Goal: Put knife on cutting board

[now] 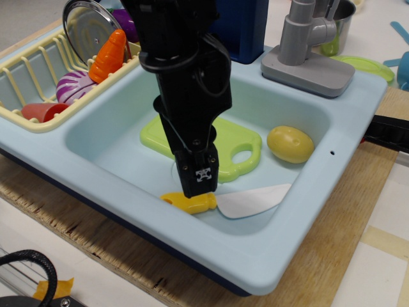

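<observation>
One step in hand: knife grasp, not yet lifted

The knife (223, 199) is seen flat on the sink (307, 211) floor by the near wall, yellow handle to the left, white blade pointing right. The gripper (198, 192) is lowered right at the handle; whether the handle is pinched or only touched cannot be told, since the fingertips are hidden from this angle. The cutting board (238, 146) lies just behind, partly covered by the arm, with its slot end toward the lemon (290, 144). The board is not touched by the knife.

Next move, as judged: a firm closure on the stubby handle is needed, then a lift and a short carry back over the board. The lemon should be avoided.
</observation>
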Robot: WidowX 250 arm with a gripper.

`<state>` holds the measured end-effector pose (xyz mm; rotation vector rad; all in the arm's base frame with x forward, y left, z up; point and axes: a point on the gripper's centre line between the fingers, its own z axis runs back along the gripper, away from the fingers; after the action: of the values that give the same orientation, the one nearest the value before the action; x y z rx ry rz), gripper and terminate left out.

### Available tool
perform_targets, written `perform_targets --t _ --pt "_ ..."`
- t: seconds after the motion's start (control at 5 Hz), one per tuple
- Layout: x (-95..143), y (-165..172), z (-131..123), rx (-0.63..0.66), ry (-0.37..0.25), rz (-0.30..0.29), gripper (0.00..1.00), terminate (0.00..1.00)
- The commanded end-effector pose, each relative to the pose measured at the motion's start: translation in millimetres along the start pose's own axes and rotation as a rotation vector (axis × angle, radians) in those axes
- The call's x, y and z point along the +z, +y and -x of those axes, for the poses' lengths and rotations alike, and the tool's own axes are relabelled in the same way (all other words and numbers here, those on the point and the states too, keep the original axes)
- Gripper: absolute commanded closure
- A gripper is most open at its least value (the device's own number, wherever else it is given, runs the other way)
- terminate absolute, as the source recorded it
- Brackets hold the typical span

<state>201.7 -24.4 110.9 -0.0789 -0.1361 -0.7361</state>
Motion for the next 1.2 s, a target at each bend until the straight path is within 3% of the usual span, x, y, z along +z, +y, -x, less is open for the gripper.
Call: perform_targets --t 0.0,0.4,1.0 --pt "0 0 0 0.0 0.0 0.0 0.0 0.0" --pt "-16 -7 -4 0.116 0.056 -0.118 0.0 0.0" --pt "-44 5 2 0.14 0.053 -0.07 0.0 0.0"
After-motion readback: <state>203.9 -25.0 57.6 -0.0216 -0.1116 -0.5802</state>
